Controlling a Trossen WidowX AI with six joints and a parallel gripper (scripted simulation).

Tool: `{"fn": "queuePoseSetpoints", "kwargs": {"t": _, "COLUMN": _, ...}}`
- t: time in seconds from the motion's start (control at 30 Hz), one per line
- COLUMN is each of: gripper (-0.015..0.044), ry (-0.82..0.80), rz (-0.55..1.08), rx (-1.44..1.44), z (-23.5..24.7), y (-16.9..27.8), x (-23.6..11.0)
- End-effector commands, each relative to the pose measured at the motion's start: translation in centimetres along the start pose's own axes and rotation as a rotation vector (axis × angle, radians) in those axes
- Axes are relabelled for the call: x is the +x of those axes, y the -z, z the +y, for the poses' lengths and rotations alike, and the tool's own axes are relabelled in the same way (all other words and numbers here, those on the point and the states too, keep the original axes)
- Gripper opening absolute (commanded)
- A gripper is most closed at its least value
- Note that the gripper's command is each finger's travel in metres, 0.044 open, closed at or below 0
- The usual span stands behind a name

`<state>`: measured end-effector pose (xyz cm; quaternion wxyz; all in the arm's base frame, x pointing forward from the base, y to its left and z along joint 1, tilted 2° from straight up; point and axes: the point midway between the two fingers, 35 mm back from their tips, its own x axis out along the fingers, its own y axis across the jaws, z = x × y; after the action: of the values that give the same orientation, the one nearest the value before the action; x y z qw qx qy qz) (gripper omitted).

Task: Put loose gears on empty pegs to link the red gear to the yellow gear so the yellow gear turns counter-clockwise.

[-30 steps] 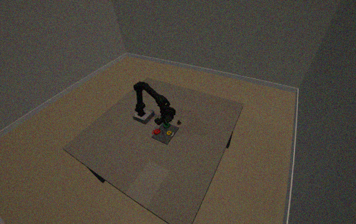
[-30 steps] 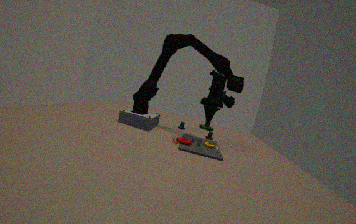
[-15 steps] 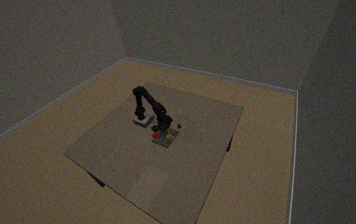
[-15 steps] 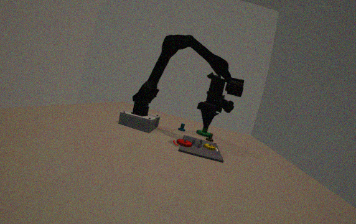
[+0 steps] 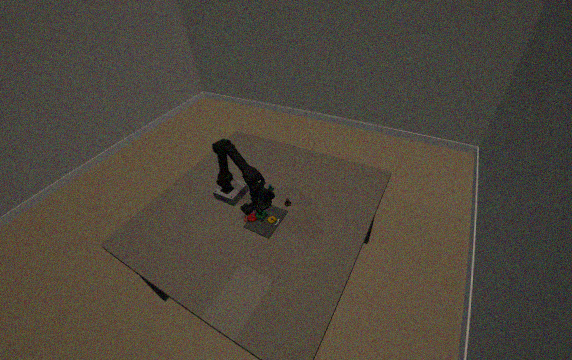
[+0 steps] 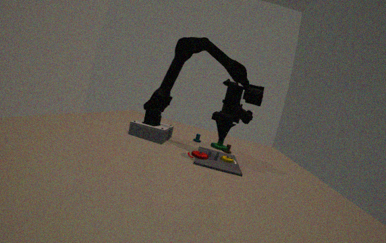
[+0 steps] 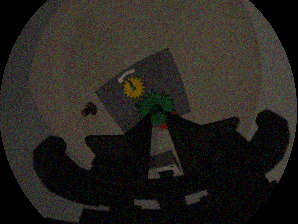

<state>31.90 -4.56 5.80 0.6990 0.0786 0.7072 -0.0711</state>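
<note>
My gripper [image 6: 221,142] [image 7: 157,115] points down and is shut on the green gear [image 6: 219,146] [image 7: 156,102] by its hub. The green gear hangs above the grey board [image 5: 267,232] [image 6: 218,169] [image 7: 170,67], over the side nearer the arm's base. The red gear [image 5: 251,217] [image 6: 200,154] sits on the board; in the wrist view it is mostly hidden behind the green gear and the fingers. The yellow gear [image 5: 272,219] [image 6: 227,158] [image 7: 133,84] sits on the board near the white arrow [image 7: 126,75]. Short pegs [image 6: 216,155] stand between red and yellow; their exact number is unclear.
A brown loose gear [image 5: 287,202] [image 6: 229,148] [image 7: 89,109] stands on the table beyond the board's edge. A teal loose gear [image 5: 270,187] [image 6: 197,138] stands between the board and the arm's base [image 5: 229,193] [image 6: 150,131]. The red arrow [image 6: 188,153] lies beside the red gear.
</note>
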Motion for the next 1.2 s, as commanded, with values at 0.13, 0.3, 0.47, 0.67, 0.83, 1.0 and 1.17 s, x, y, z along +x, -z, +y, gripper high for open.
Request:
{"fn": "queuePoseSetpoints", "kwargs": {"t": 0.13, "gripper": 0.0000, "ry": 0.003, "rz": -0.002, "rx": -0.007, "z": -0.1, "y": 0.0, "x": -0.1}}
{"fn": "queuePoseSetpoints", "kwargs": {"t": 0.3, "gripper": 0.0000, "ry": 0.003, "rz": -0.002, "rx": -0.007, "z": -0.1, "y": 0.0, "x": -0.1}}
{"fn": "queuePoseSetpoints", "kwargs": {"t": 0.47, "gripper": 0.0000, "ry": 0.003, "rz": -0.002, "rx": -0.026, "z": 0.0, "y": 0.0, "x": 0.1}}
{"fn": "queuePoseSetpoints", "kwargs": {"t": 0.67, "gripper": 0.0000, "ry": 0.003, "rz": -0.002, "rx": -0.099, "z": 0.0, "y": 0.0, "x": 0.9}}
{"fn": "queuePoseSetpoints", "kwargs": {"t": 0.83, "gripper": 0.0000, "ry": 0.003, "rz": -0.002, "rx": -0.139, "z": -0.1, "y": 0.0, "x": 1.6}}
{"fn": "queuePoseSetpoints", "kwargs": {"t": 1.0, "gripper": 0.0000, "ry": 0.003, "rz": -0.002, "rx": -0.128, "z": -0.1, "y": 0.0, "x": 2.4}}
{"fn": "queuePoseSetpoints", "kwargs": {"t": 1.17, "gripper": 0.0000, "ry": 0.003, "rz": -0.002, "rx": -0.073, "z": -0.1, "y": -0.1, "x": 3.1}}
